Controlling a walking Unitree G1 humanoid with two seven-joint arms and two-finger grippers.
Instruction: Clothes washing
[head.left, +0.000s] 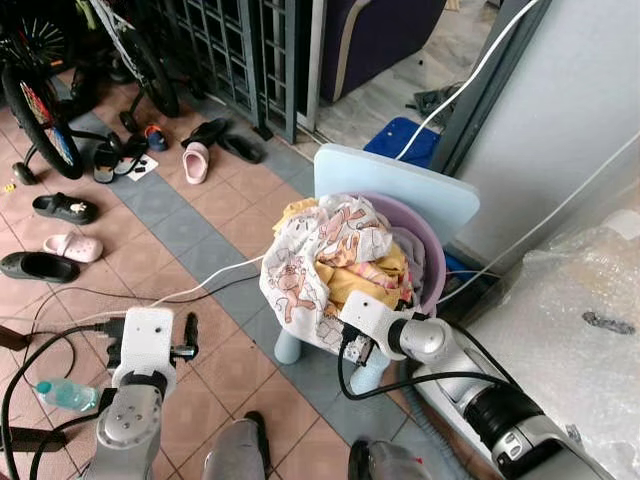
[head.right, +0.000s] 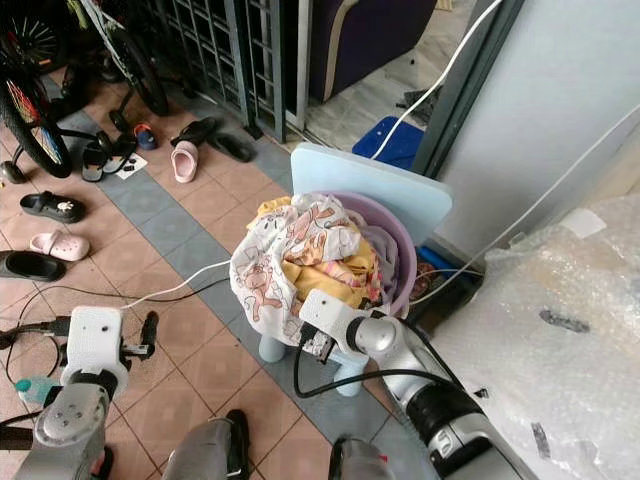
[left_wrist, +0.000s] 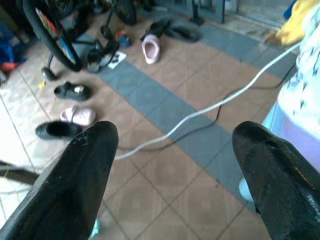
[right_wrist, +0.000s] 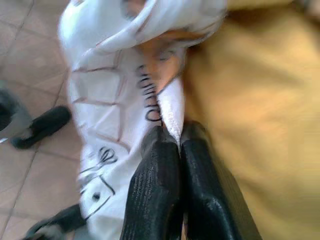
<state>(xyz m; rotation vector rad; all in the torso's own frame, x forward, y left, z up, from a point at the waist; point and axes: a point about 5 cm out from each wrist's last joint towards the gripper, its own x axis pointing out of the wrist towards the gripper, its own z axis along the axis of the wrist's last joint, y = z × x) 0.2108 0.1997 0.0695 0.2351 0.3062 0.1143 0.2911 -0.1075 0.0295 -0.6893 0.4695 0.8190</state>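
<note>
Your right gripper (right_wrist: 177, 150) is pinched tight on a fold of the white printed cloth (head.left: 300, 265), its two fingers pressed together with the fabric edge caught at their tips. That cloth drapes over the near left rim of the purple basin (head.left: 425, 250), which sits on a pale blue stool (head.left: 400, 180) with a yellow garment (head.left: 365, 275) heaped just behind your grip. Judging by the thin bite, lift slowly and straight up so the fold does not slip out, and watch that the yellow piece does not drag along. Your left gripper (left_wrist: 175, 165) hangs wide apart over the tiled floor (head.left: 200, 230), to the left of the stool, near a white cable (head.left: 215, 280); keep it clear of that cable if you bring it across to help.
</note>
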